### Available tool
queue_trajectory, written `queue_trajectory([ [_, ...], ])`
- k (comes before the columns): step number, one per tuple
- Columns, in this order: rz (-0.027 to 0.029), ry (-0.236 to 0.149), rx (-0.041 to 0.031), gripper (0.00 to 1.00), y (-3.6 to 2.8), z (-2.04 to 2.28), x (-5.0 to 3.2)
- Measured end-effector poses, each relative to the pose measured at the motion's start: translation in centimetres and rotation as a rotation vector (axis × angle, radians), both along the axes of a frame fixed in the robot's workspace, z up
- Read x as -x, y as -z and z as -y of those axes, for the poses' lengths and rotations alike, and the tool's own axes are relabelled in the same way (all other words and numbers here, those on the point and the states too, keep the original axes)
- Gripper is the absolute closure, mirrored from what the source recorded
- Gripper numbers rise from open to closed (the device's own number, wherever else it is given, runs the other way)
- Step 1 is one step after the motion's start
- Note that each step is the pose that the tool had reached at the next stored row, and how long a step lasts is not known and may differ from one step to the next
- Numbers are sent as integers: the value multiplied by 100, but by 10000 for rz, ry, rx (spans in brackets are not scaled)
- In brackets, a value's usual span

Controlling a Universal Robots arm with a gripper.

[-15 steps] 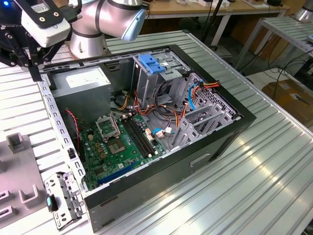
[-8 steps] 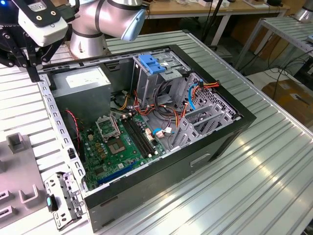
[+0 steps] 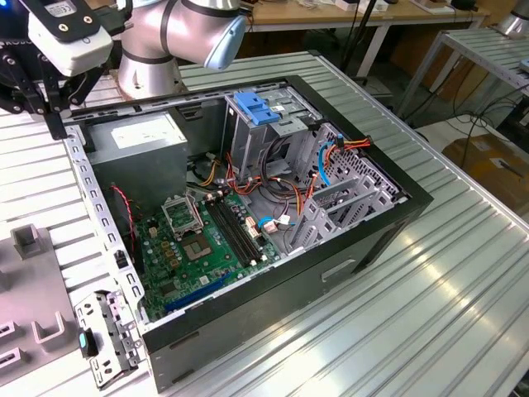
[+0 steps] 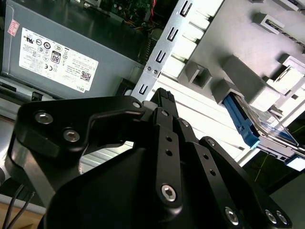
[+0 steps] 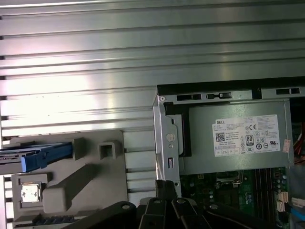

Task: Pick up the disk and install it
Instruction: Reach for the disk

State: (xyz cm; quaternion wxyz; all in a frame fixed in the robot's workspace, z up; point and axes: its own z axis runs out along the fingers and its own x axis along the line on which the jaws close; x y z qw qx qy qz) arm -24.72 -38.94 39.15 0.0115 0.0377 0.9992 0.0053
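Blue plastic rails mark the disk [image 4: 257, 125], which sits on edge in a grey holder [image 5: 71, 183] on the ribbed metal table [image 5: 95, 71], beside the open computer case [image 3: 273, 248] and not in it. In the first wrist view the disk [image 5: 35, 155] shows as a blue-railed slab at the holder's edge, with the grey power supply [image 5: 233, 136] and the green motherboard [image 5: 228, 193] off to the other side. The gripper [image 4: 164, 102] hangs above the case wall, between power supply and holder, touching nothing and carrying nothing; its black fingers look drawn close together at the tip in the second wrist view (no gap shows there). My reading is that the step in hand is the approach to the pick, with the disk not yet grasped. Judging by the layout, a grasp would call for the fingers to spread and line up with the disk's narrow faces while clearing the holder's posts. The exterior view gives what the wrist views lack: the whole case, the drive cage [image 3: 264, 136] with its blue latch [image 3: 259, 109], and the loose cables [image 3: 289, 190] around it.
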Motion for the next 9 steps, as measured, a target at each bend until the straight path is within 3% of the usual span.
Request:
queue_trajectory([
  [5, -9, -1, -1, 89, 2, -10, 211],
  [7, -53, 1, -7, 89, 2, -18, 271],
  [9, -134, 0, -15, 89, 4, -28, 352],
])
